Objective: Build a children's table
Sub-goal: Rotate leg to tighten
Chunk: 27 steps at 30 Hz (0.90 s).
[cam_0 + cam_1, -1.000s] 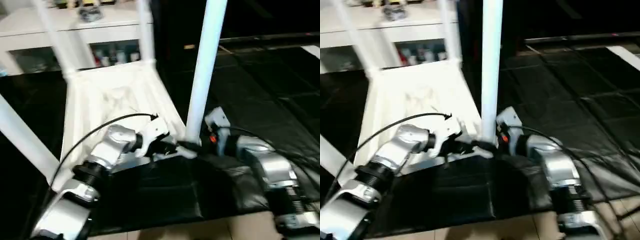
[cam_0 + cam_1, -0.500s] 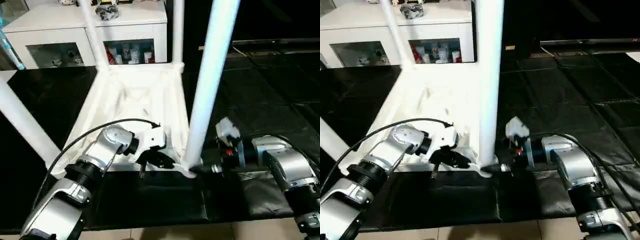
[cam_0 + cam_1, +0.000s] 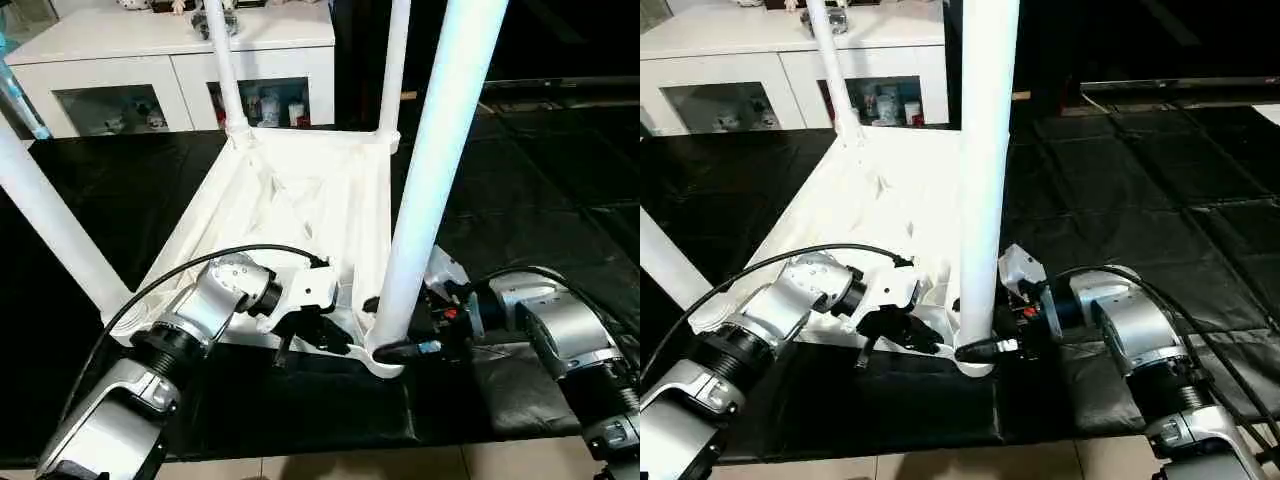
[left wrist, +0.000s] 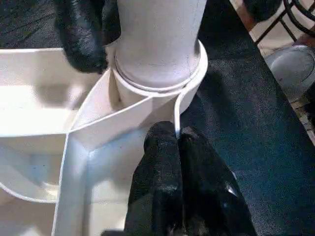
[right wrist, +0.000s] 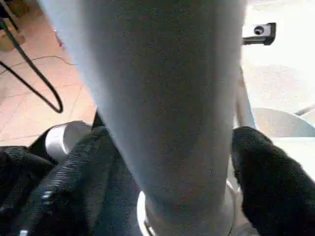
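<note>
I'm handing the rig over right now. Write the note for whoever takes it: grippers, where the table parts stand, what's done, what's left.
Left gripper: shut on the table top's rim wall, beside the near right corner socket.
Right gripper: fingers on either side of the near right leg at its base; whether they clamp it cannot be told.
Table top: upside down on the black mat, ribbed underside up.
Done: all four legs stand in their corner sockets.
Left: check that the near right leg is seated fully, release both grippers, then turn the table onto its legs.
</note>
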Motion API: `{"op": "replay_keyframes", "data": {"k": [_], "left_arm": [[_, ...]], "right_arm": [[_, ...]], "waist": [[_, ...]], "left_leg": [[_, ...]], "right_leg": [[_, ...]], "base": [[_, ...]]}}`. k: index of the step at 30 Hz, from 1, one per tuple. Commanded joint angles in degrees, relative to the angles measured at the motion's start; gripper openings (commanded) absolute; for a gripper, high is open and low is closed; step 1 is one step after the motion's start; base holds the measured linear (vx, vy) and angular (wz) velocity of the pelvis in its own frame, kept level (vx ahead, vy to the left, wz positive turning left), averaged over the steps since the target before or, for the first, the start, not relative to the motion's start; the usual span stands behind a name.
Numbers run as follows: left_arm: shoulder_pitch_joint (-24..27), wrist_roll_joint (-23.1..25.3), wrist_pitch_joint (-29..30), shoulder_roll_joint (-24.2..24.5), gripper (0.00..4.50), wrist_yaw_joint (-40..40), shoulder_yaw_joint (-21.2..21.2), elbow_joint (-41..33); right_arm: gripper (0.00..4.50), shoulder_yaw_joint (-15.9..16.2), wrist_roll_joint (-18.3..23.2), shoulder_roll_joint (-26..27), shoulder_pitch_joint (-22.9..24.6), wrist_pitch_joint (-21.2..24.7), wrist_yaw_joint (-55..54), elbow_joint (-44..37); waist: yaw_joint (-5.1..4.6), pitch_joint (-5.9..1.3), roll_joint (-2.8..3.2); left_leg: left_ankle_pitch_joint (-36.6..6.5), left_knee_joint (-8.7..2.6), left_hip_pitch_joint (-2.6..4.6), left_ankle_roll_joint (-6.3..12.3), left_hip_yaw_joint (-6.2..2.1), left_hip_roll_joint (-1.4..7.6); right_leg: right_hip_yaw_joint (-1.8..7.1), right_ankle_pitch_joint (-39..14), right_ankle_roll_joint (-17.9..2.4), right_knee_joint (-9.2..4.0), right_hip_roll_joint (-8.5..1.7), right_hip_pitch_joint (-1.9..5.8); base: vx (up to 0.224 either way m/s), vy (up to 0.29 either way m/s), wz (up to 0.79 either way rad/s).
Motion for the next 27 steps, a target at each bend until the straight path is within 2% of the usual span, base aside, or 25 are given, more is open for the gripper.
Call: {"op": "replay_keyframes", "data": {"k": [1,6,7,9,10,16,24,27], "left_arm": [[-0.19,-0.1,-1.21,0.23,0.0,-2.14,-1.09,-2.22],[-0.19,-0.07,-1.33,0.27,0.0,-2.02,-1.05,-2.06],[-0.18,-0.08,-1.38,0.27,0.0,-1.98,-1.06,-2.02],[-0.15,-0.09,-1.42,0.27,0.0,-1.91,-1.07,-1.98],[-0.15,-0.09,-1.43,0.26,0.0,-1.89,-1.08,-1.98],[-0.08,-0.12,-1.4,0.15,0.0,-1.52,-1.08,-1.86],[0.18,-0.74,0.55,-0.29,0.0,-0.03,-0.17,-2.06],[-0.11,-0.61,2.9,-1.21,0.0,3.06,0.91,-1.54]], "right_arm": [[3.53,0.4,1.03,-0.64,-1.45,0.04,1.67,0.15],[3.11,0.61,1.28,-0.71,-1.56,0.5,2.26,0.46],[2.87,0.59,1.26,-0.68,-1.58,0.46,2.31,0.52],[2.87,0.56,1.29,-0.62,-1.55,0.53,2.35,0.51],[2.69,0.55,1.29,-0.61,-1.54,0.54,2.37,0.5],[2.3,0.68,1.52,-0.38,-1.15,0.87,2.64,0.08],[2.14,0.67,1.62,0.41,-0.44,1.48,1.39,-0.45],[2.12,-0.5,1.15,2.45,-0.04,2.95,-4.27,-1.0]], "waist": [[-0.24,-4.12,-1.17],[-0.28,-4.19,-1.02],[-0.28,-4.2,-1.08],[-0.25,-4.2,-1.03],[-0.25,-4.23,-1.08],[-0.15,-4.26,-1.09],[-0.15,-4.24,-1.18],[-0.22,-4.04,-1.21]], "left_leg": [[-7.4,-3.58,-0.36,5.88,0.6,0.94],[-6.96,-3.54,-0.31,5.9,0.58,0.95],[-6.81,-3.51,-0.32,5.94,0.59,0.95],[-6.63,-3.52,-0.33,5.97,0.57,0.96],[-6.59,-3.49,-0.31,5.98,0.6,0.95],[-6.55,-3.46,-0.34,6.05,0.61,0.93],[-6.5,-3.46,-0.3,5.93,0.63,0.94],[-6.84,-3.53,-0.33,5.66,0.65,0.88]], "right_leg": [[2.43,-14.48,-12.6,-3.09,-1.88,3.91],[2.42,-14.07,-12.81,-3.02,-1.82,3.86],[2.43,-13.72,-12.9,-3.01,-1.81,3.88],[2.44,-13.44,-12.96,-2.95,-1.81,3.89],[2.43,-13.44,-12.97,-2.97,-1.82,3.9],[2.43,-12.89,-13.22,-2.88,-1.81,3.96],[2.45,-13.49,-12.96,-2.9,-1.82,3.94],[2.44,-15.12,-12.43,-3.14,-1.82,3.87]], "base": [[0.0,0.0,0.0],[0.0,0.0,0.0],[0.0,0.0,0.0],[0.0,0.0,0.0],[0.0,0.0,0.0],[0.0,0.0,0.0],[0.0,0.0,0.0],[0.0,0.0,0.0]]}}
